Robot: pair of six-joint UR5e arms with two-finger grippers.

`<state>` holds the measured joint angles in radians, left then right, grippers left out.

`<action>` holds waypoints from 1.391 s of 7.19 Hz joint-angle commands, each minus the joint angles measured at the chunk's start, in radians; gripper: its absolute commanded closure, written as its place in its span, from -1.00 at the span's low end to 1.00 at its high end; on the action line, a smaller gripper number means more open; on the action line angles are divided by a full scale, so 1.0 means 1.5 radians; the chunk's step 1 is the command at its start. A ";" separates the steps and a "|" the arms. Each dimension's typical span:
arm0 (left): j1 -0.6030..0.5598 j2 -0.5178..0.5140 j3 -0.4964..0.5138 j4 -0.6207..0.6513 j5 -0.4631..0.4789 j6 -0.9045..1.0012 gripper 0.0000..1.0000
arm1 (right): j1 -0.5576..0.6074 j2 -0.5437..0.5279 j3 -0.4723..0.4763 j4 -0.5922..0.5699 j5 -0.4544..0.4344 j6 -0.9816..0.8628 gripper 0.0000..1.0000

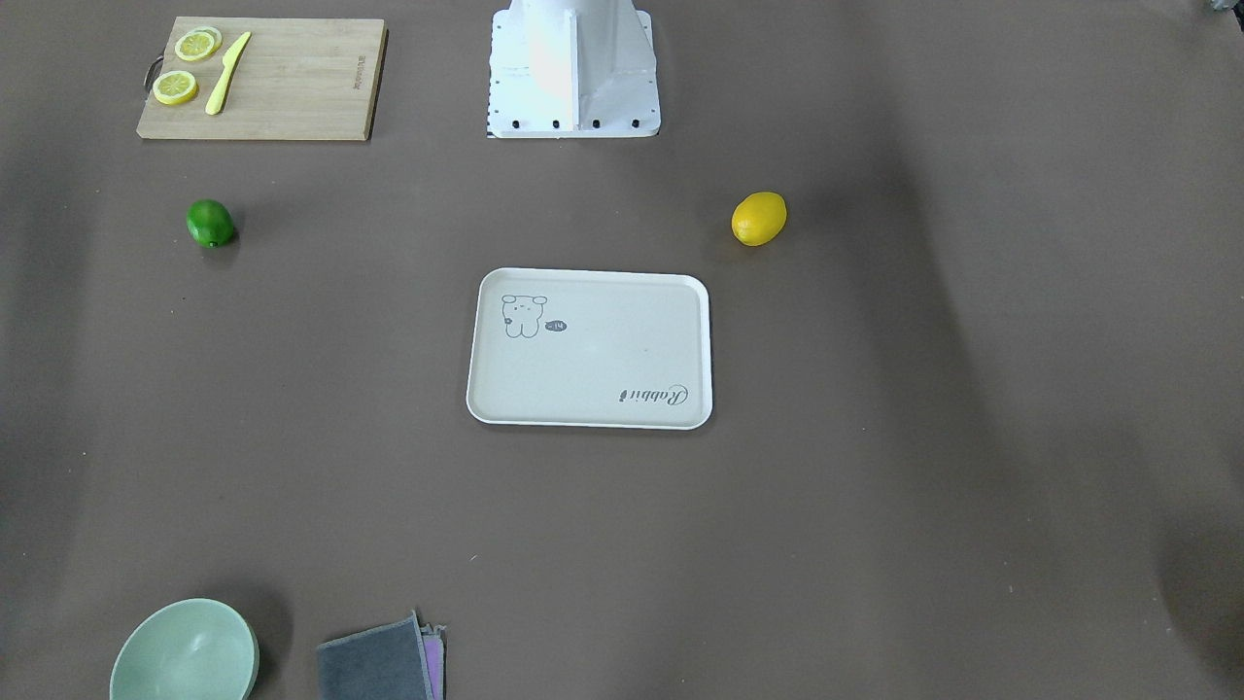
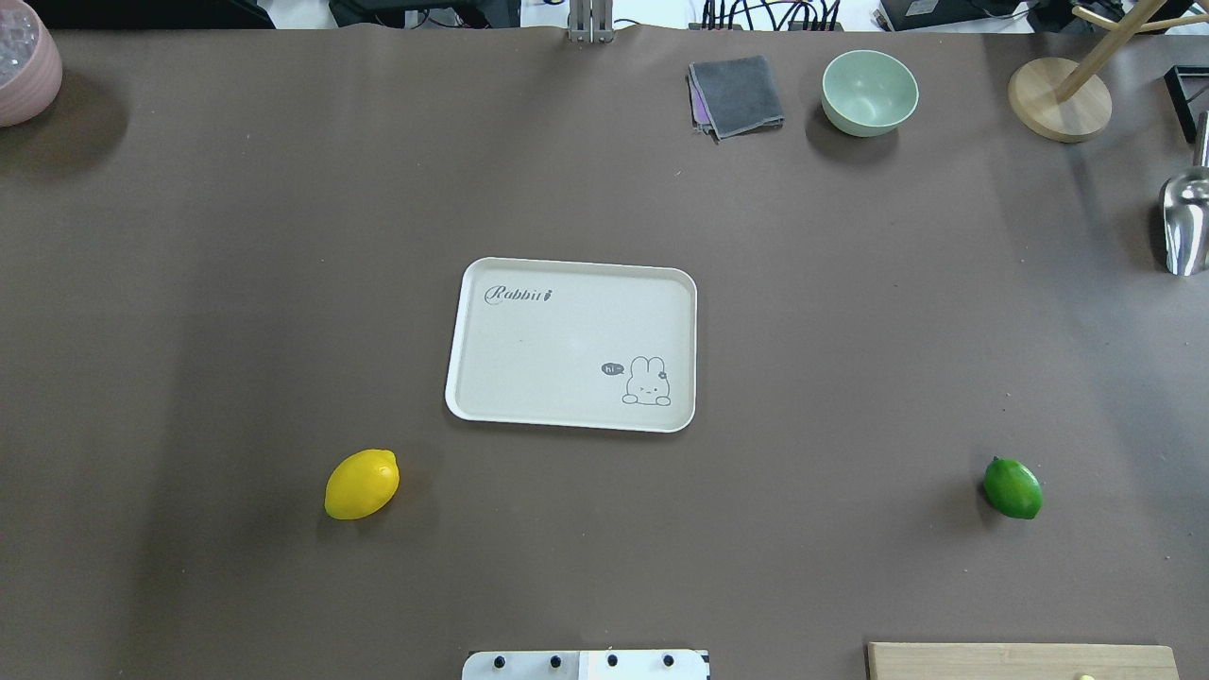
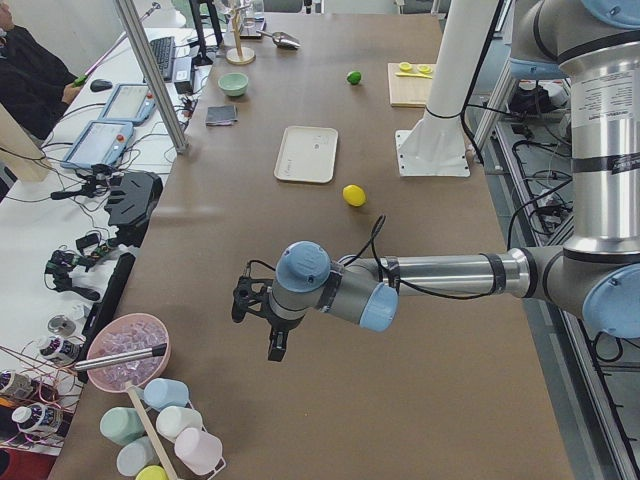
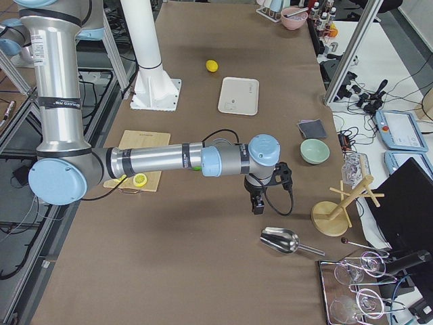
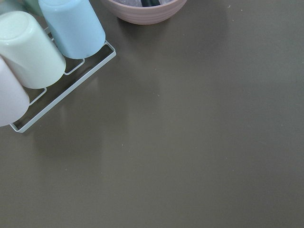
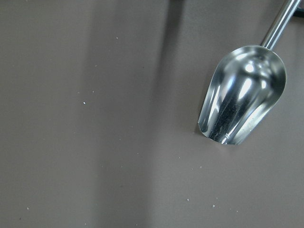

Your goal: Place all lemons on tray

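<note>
The off-white tray [image 2: 567, 349] lies bare at the table's middle and also shows in the front view [image 1: 593, 365]. The yellow lemon [image 2: 362, 484] lies on the table off the tray's near-left corner. The green lemon [image 2: 1013, 487] lies far to the right, also on the table [image 1: 210, 223]. Both arms are outside the overhead and front views. The left gripper [image 3: 276, 345] hovers over the table's left end, far from the yellow lemon [image 3: 354, 194]. The right gripper [image 4: 257, 203] hovers over the right end by a metal scoop. I cannot tell whether either is open or shut.
A wooden cutting board [image 1: 292, 83] with lemon slices and a yellow knife sits near the robot's right. A green bowl [image 2: 869, 92] and grey cloth [image 2: 737, 94] lie at the far edge. A metal scoop [image 6: 242, 95], wooden stand [image 2: 1058, 99], pink bowl [image 2: 24, 61] and cup rack [image 5: 47, 42] occupy the ends.
</note>
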<state>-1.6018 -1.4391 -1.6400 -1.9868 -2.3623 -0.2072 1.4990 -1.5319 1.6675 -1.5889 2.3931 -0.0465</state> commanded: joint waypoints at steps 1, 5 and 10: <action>0.000 -0.008 0.007 -0.005 -0.001 0.006 -0.96 | -0.004 -0.020 -0.017 0.066 0.003 -0.004 -1.00; 0.000 0.005 0.004 -0.124 0.002 -0.004 -0.96 | -0.198 -0.040 0.010 0.381 -0.038 0.279 -1.00; 0.004 0.005 -0.014 -0.154 -0.004 -0.108 -0.96 | -0.434 -0.160 0.160 0.507 -0.162 0.551 -1.00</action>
<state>-1.5967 -1.4295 -1.6560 -2.2085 -2.3684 -0.3406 0.9073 -1.6933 1.8351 -0.8327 2.1591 0.7637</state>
